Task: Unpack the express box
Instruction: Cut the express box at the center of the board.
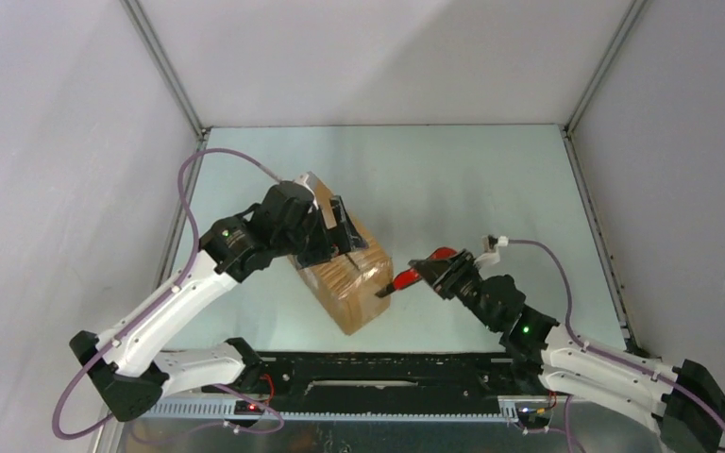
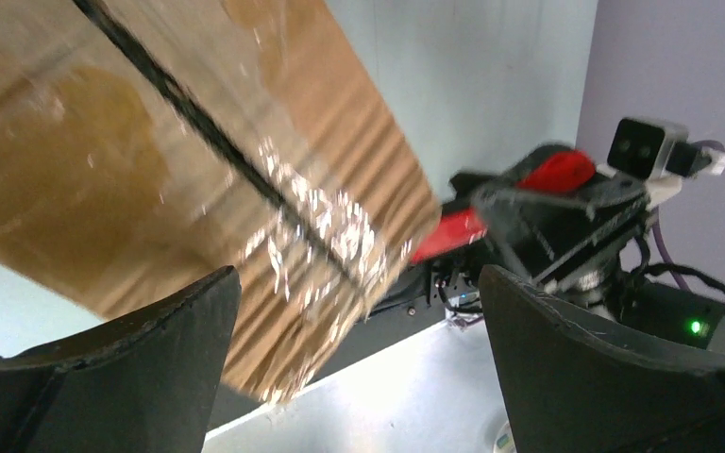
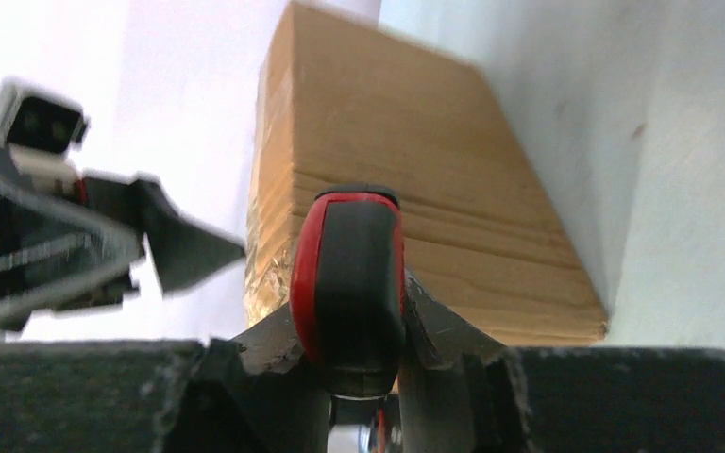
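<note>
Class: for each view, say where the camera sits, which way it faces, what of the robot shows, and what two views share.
Top external: above and behind the arm bases, facing down onto the table; both arms show, left tool at the express box.
Left wrist: on the left arm, facing the box's taped seam; its own fingers frame the view.
Right wrist: on the right arm, facing the box's end; the right tool clamps a red-handled knife.
Shared: both wrist views show the box and the opposite tool.
</note>
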Action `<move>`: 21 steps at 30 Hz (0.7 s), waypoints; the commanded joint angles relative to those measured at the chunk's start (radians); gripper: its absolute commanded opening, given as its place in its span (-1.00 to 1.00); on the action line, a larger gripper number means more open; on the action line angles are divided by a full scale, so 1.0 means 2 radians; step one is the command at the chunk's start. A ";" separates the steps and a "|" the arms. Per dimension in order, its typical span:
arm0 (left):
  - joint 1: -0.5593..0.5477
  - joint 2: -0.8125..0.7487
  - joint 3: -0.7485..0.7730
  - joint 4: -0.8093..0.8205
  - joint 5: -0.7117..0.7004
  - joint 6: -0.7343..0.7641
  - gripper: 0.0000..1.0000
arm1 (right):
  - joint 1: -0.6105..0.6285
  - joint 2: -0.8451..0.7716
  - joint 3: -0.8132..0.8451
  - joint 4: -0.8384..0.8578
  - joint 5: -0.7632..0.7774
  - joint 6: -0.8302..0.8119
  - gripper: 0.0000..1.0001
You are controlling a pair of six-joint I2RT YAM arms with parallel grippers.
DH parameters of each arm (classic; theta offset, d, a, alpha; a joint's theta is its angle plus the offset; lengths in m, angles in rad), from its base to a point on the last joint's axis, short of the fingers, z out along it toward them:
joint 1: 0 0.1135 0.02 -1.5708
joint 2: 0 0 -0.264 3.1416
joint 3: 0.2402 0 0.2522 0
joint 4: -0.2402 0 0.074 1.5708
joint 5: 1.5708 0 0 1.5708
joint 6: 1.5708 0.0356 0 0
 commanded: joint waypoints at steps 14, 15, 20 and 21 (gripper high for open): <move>-0.020 0.056 0.154 -0.099 -0.140 0.376 0.93 | -0.114 0.006 0.058 0.018 -0.090 -0.005 -1.00; -0.031 0.055 0.147 -0.095 -0.135 0.429 0.92 | -0.115 -0.006 0.058 0.005 -0.094 -0.002 -1.00; -0.053 -0.020 0.022 0.049 0.017 0.628 0.98 | -0.112 -0.031 0.051 -0.013 -0.128 0.007 -1.00; -0.054 -0.035 -0.005 0.081 0.029 0.652 0.99 | -0.105 -0.032 0.050 -0.014 -0.128 0.010 -1.00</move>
